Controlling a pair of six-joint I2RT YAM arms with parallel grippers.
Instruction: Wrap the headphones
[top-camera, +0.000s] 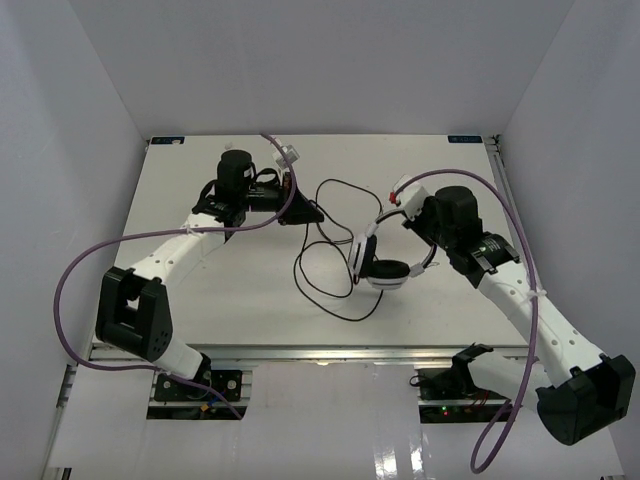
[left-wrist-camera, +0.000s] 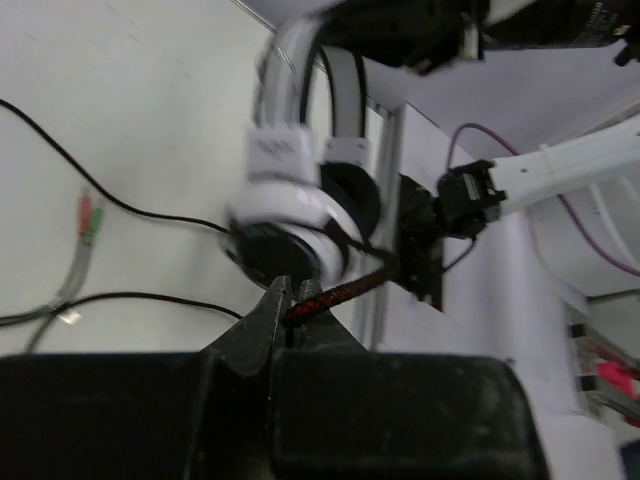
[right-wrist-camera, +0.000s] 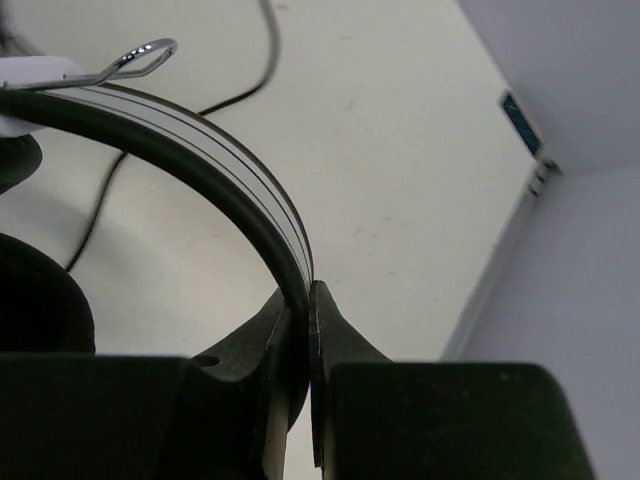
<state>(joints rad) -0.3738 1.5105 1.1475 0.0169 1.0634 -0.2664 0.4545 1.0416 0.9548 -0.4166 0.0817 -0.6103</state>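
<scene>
White tabletop (top-camera: 200, 300) is stretching out under us, closed in by plain white walls (top-camera: 330, 60). Our left gripper (left-wrist-camera: 288, 302) is pinching fully closed on the braided stretch of the cable (left-wrist-camera: 345, 285) just beside an earcup. Our right gripper (right-wrist-camera: 308, 295) is clamping shut on the striped headband (right-wrist-camera: 230, 170), holding the headphones (top-camera: 385, 268) up by the band right of centre. We cannot tell whether the earcups are touching the table. Outward from the jaws, the thin cable is lying in loose loops between the two arms, its coloured plug end (left-wrist-camera: 88, 215) resting free. We are judging the winding as barely begun. To do it well we should be keeping the band steady, leading the cable around the headphones under light tension, and watching the loops for snags. Small blue markers (top-camera: 165, 141) are sitting at the table's far corners.
</scene>
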